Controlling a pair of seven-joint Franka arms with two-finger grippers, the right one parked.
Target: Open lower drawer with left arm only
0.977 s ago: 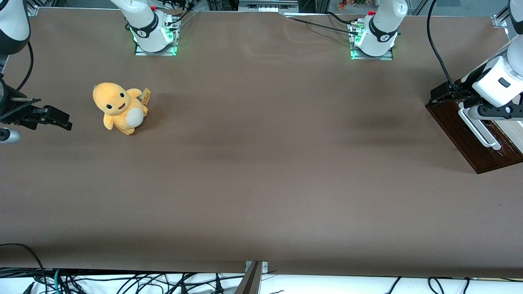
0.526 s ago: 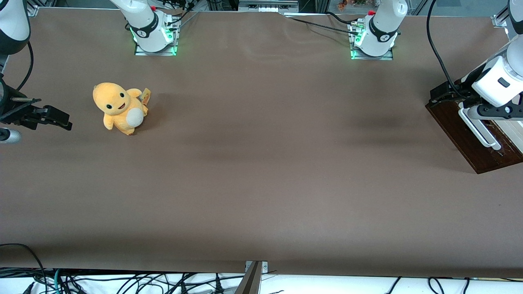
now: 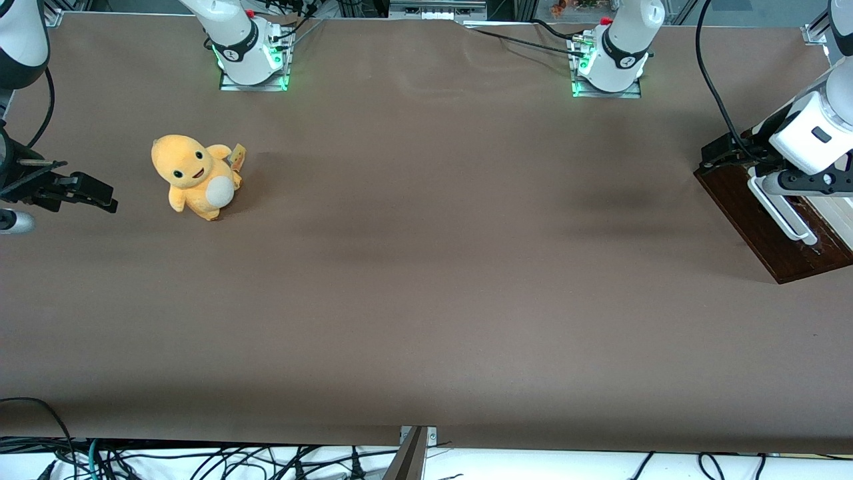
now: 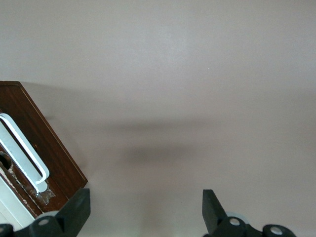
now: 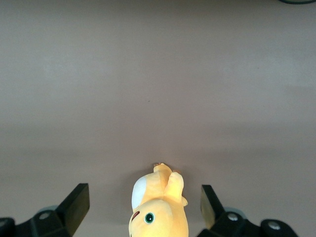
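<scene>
The lower drawer (image 3: pixel 750 213) shows its glossy dark brown front and long white bar handle (image 3: pixel 778 210) at the working arm's end of the table. The left arm (image 3: pixel 810 130) hangs over it. My gripper (image 3: pixel 766 168) hovers high above the table, off to the side of the handle, open and holding nothing. In the left wrist view the gripper (image 4: pixel 145 212) is spread wide over bare table. One fingertip (image 4: pixel 74 207) sits beside the corner of the drawer front (image 4: pixel 44 148), and the handle (image 4: pixel 22 150) lies apart from both fingers.
A yellow plush toy (image 3: pixel 196 177) sits toward the parked arm's end of the table and also appears in the right wrist view (image 5: pixel 158 210). A cream cabinet edge (image 3: pixel 841 213) borders the drawer. Two arm bases (image 3: pixel 250 53) (image 3: pixel 610 57) stand farthest from the front camera.
The left arm has stayed in place. The drawer front and the plush toy have not moved.
</scene>
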